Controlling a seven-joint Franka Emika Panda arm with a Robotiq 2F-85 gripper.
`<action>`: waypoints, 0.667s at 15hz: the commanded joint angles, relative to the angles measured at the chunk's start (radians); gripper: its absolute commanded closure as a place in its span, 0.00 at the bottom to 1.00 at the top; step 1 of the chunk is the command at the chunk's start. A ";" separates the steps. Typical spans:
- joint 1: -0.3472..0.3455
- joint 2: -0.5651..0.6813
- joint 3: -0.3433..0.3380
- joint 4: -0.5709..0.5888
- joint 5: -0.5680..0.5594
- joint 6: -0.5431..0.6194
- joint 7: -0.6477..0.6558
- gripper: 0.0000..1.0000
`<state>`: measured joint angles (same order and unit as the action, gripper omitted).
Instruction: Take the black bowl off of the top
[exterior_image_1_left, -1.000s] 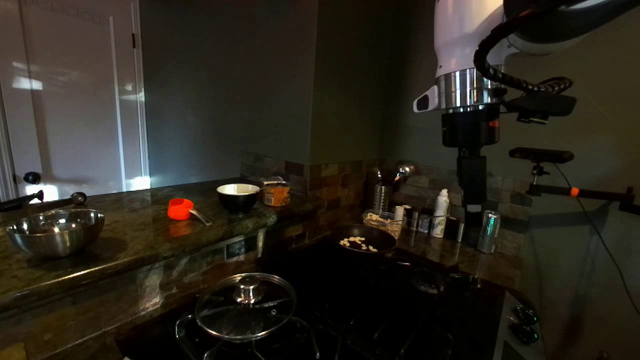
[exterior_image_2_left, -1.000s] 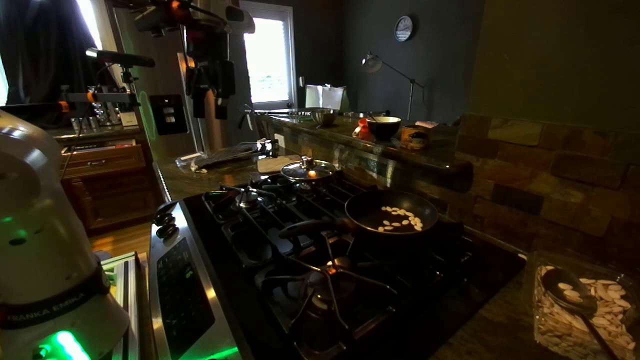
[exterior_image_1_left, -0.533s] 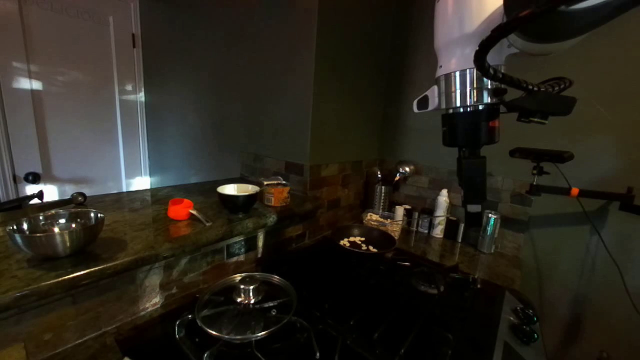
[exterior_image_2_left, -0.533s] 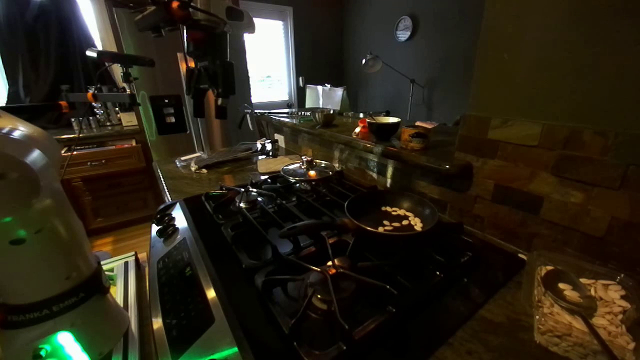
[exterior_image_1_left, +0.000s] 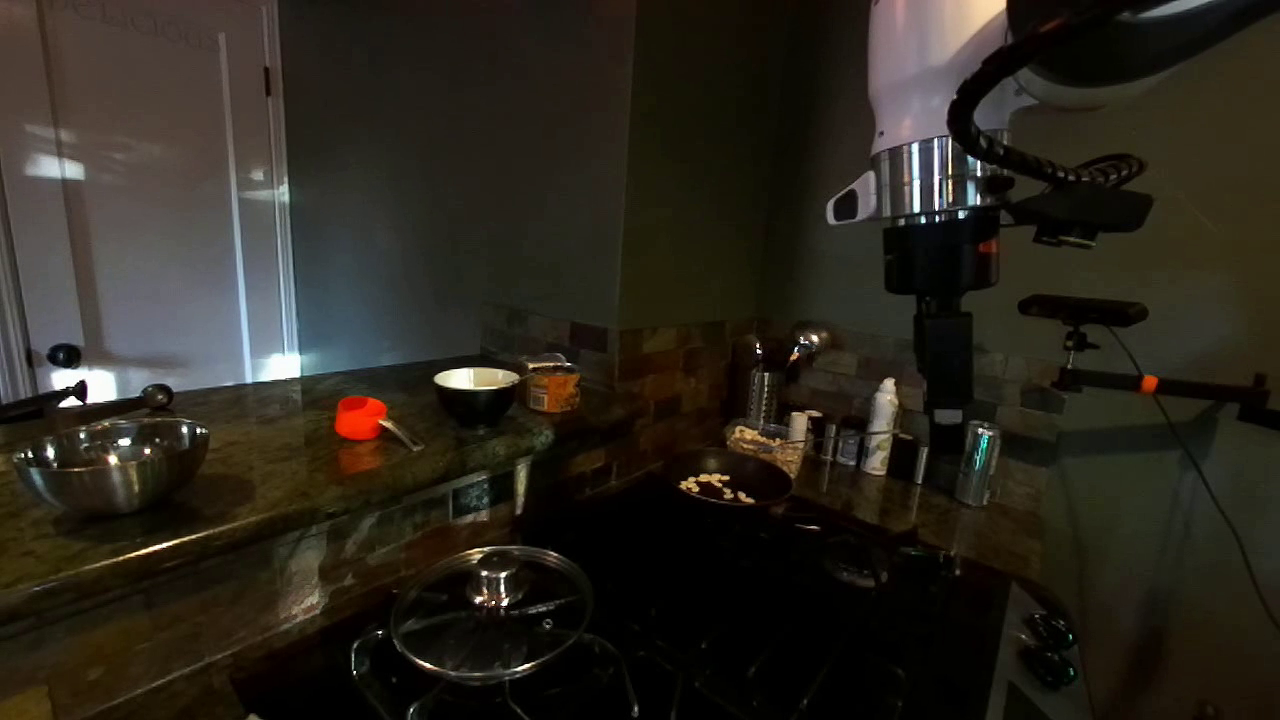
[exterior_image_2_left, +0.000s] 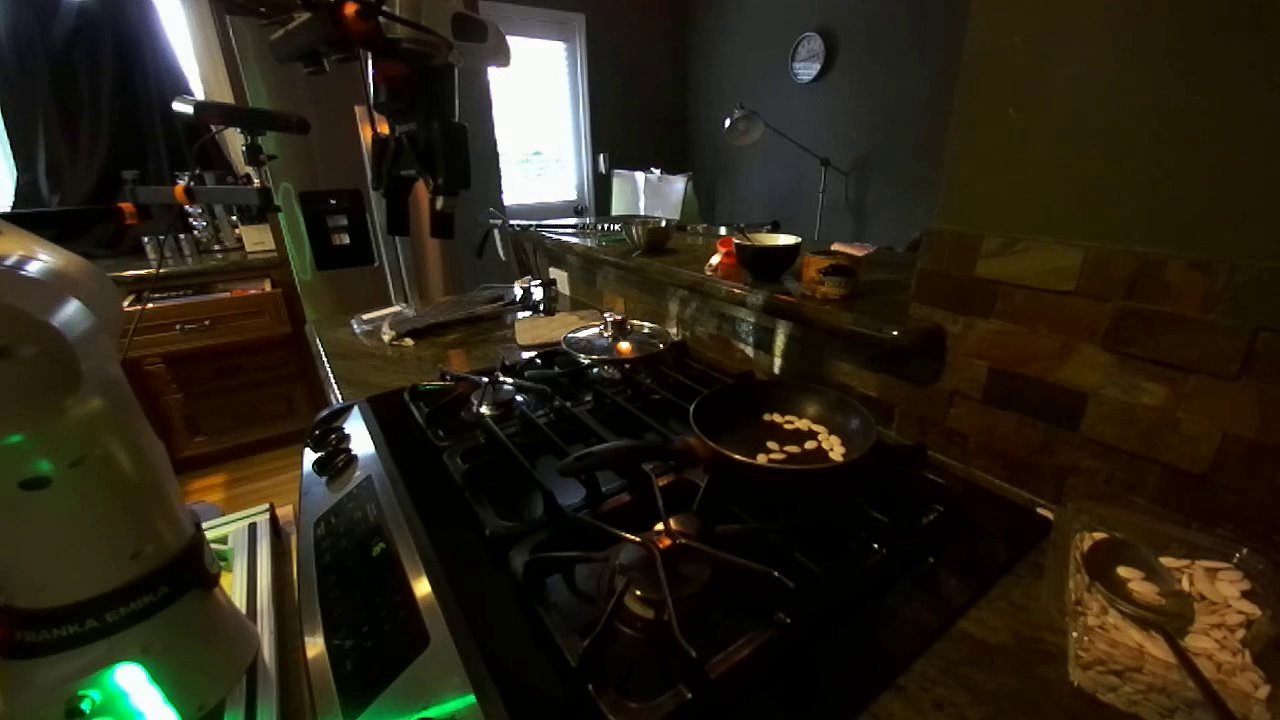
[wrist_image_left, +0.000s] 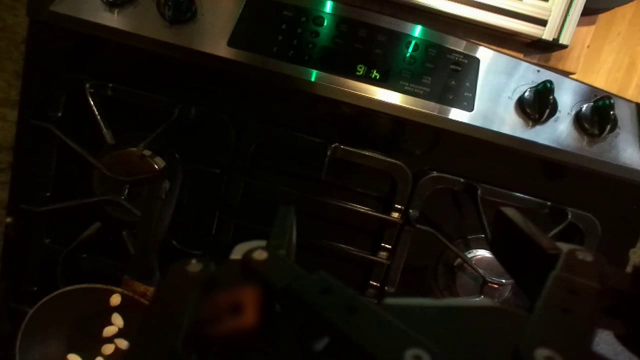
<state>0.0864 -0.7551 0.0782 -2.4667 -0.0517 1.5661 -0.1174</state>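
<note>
Nothing visible has moved since the earlier frames: the arm (exterior_image_1_left: 935, 90) and everything on the raised counter (exterior_image_1_left: 285, 465) stand just where they stood. The gripper (exterior_image_2_left: 420, 208) hangs high and well apart from the counter, and in the wrist view its fingers (wrist_image_left: 520, 255) are spread wide, grasping nothing — only the stove (wrist_image_left: 500, 115) lies below. The black bowl (exterior_image_1_left: 476, 403) sits upright on the counter in both exterior views, just beside an orange tin (exterior_image_1_left: 553, 388). The task seems to be at its very start, the reach not yet begun; the counter is presumably the "top" meant. The next move likely calls for a swing across to the bowl, then a descent with one finger inside its rim and one outside — on a side clear of the tin and the red-orange cup (exterior_image_1_left: 361, 418).
</note>
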 joint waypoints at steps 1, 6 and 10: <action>0.012 0.002 -0.008 0.002 -0.005 -0.002 0.006 0.00; 0.031 0.032 -0.001 0.011 -0.015 0.056 -0.025 0.00; 0.078 0.156 -0.029 0.073 -0.002 0.292 -0.157 0.00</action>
<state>0.1253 -0.7163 0.0758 -2.4587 -0.0528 1.7419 -0.1943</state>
